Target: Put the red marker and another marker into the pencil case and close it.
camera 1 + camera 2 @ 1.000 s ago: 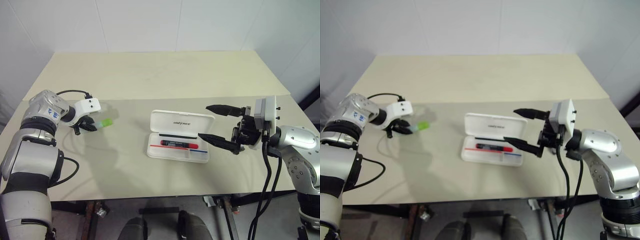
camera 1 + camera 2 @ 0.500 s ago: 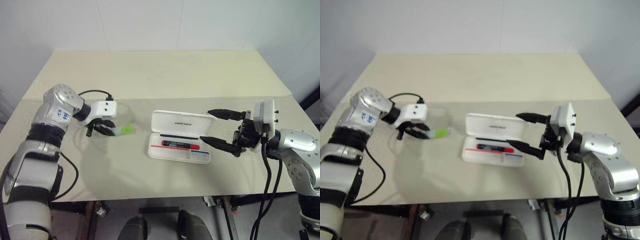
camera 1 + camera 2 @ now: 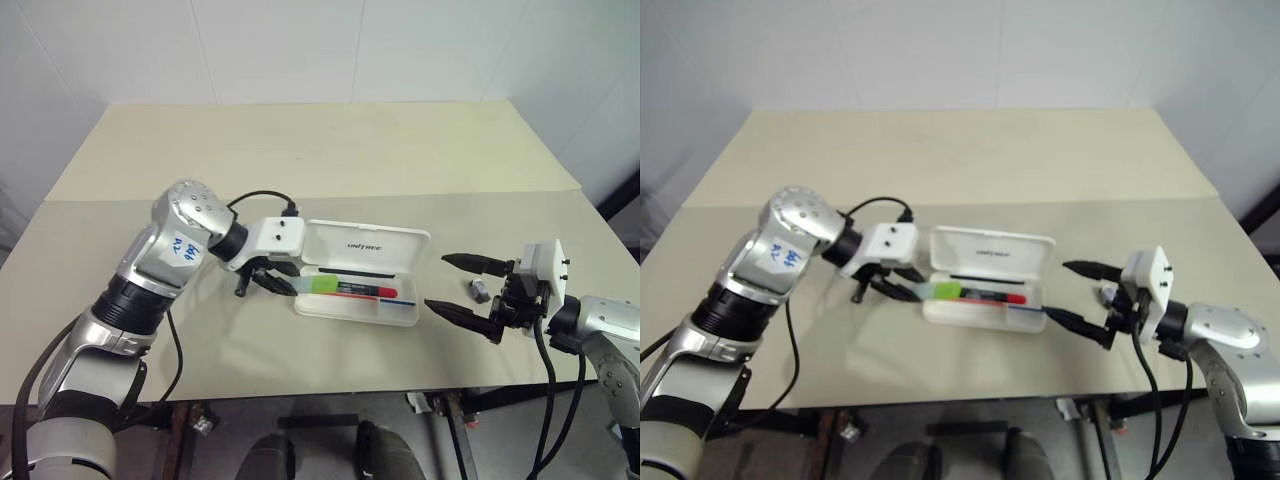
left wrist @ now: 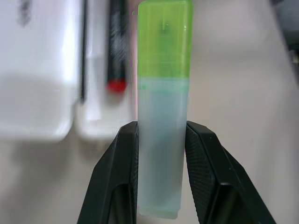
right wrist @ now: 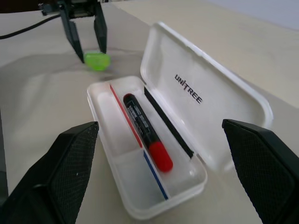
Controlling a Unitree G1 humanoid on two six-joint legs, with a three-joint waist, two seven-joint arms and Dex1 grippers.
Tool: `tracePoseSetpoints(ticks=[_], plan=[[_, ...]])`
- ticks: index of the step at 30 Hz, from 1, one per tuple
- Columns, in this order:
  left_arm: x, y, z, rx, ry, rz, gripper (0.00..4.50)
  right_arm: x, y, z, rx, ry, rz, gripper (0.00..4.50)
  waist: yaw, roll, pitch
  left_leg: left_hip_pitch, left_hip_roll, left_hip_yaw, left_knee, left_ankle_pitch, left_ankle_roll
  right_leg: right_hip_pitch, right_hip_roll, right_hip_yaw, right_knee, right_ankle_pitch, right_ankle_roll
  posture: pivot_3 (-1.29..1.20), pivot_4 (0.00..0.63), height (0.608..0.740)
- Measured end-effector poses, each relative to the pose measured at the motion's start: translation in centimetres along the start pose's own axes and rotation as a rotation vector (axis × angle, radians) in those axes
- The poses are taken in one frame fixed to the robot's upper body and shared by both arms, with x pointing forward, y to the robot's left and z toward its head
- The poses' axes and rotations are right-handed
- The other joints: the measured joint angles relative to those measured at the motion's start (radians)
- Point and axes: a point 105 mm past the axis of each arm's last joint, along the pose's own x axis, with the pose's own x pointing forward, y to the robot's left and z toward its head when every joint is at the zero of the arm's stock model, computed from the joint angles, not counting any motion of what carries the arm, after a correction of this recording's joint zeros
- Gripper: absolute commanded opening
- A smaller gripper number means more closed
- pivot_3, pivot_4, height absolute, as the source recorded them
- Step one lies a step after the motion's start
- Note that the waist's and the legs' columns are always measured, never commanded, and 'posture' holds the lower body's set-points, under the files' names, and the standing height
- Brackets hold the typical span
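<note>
Two markers, one case and one small dark object sit in view on the beige surface point(image 3: 300, 150). The slim black-barrelled marker with red cap point(image 3: 362, 291) lies in the tray of the flat white plastic pencil case point(image 3: 365, 243), whose hinged lid stands open. The short stubby light green translucent marker point(image 4: 163, 112) is clamped between the left gripper's point(image 3: 285, 284) jaws, its green end reaching past the fingertips over the left end of the tray, just beside the red marker.

A second ago this gripper held the green marker well to the left of the case; it has since swung across to the case's edge. The right gripper point(image 3: 465, 286), then close beside the case's right end, has drawn back and lower, its jaws spread wide and empty. A small dark grey object point(image 3: 480, 291) lies between its fingers on the surface.
</note>
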Motion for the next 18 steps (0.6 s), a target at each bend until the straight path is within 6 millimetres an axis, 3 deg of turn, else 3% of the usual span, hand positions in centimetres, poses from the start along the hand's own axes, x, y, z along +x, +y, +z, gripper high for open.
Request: tracePoseSetpoints(ticks=[7,18], plan=[[2.1,0.0,1.4,0.053,-0.013,-0.049,1.05,-0.2,1.1,1.0,-0.039,-0.02,0.017,4.5,0.008,0.0,0.0,0.0,0.0,-0.003,0.0,0.0,0.0,0.0,0.0,0.0,0.0,0.0,0.0,0.0,0.15,0.74],[3.7,1.5,1.4,0.086,-0.003,-0.035,1.05,0.2,2.3,2.7,-0.079,-0.053,-0.003,4.5,0.01,0.0,0.0,0.0,-0.001,-0.009,0.0,0.0,0.0,0.001,0.0,0.0,-0.002,0.0,0.0,0.0,0.15,0.74]])
